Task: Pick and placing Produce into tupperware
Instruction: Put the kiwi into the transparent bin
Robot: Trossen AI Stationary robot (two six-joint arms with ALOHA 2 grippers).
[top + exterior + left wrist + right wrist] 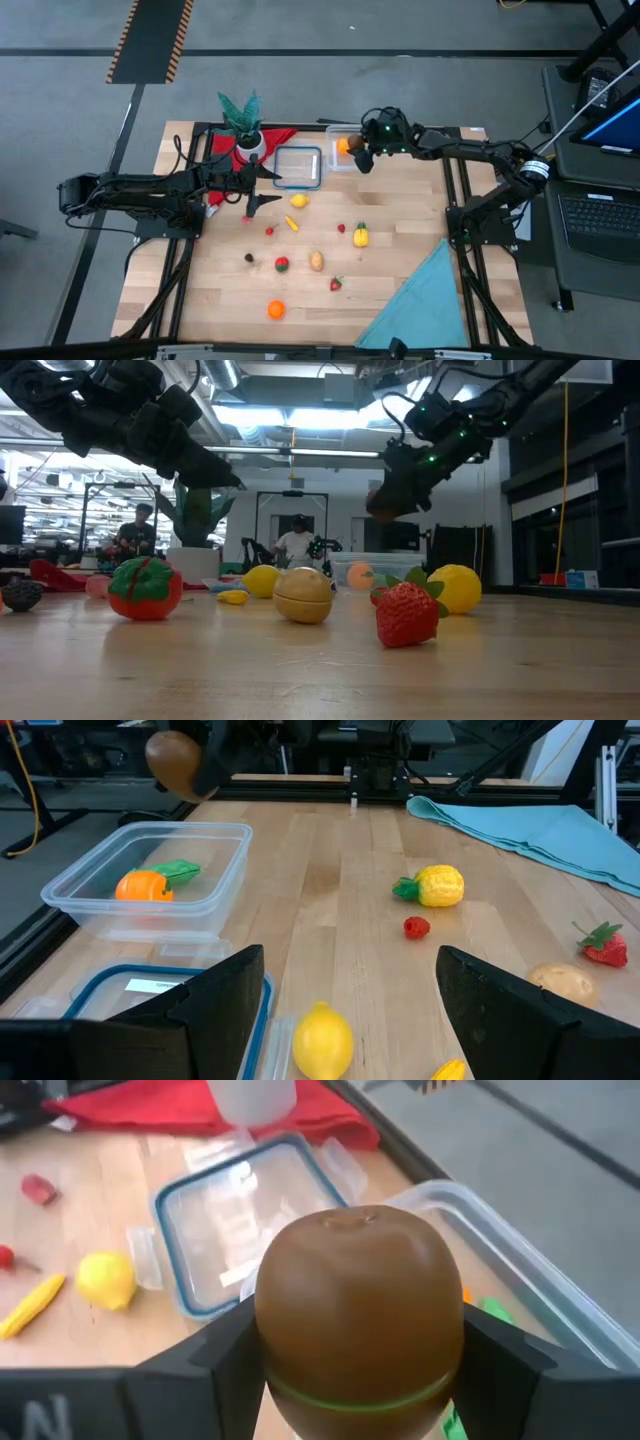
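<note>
The tupperware [341, 150] stands at the table's far middle with an orange and green piece [150, 883] inside. My right gripper [363, 157] hangs just to its right, above its rim, shut on a brown round fruit [358, 1315]. My left gripper [262, 190] waits open over the table's left part, pointing toward the lemon [298, 200]. Loose produce lies on the wood: a yellow fruit with green leaves [360, 235], a potato [316, 261], a tomato [282, 264], a strawberry [336, 284] and an orange [276, 310]. My right gripper pinches the brown fruit's two opposite sides [272, 1350] between its two fingers [210, 1365]. The fingers come from the table's right, slanting downward. The fruit is lifted clear, above the tub's rim [520, 1250].
A clear lid with a blue rim [298, 167] lies left of the tub. A potted plant [245, 125] stands on a red cloth [275, 138] at the far left. A teal cloth [425, 300] covers the near right corner.
</note>
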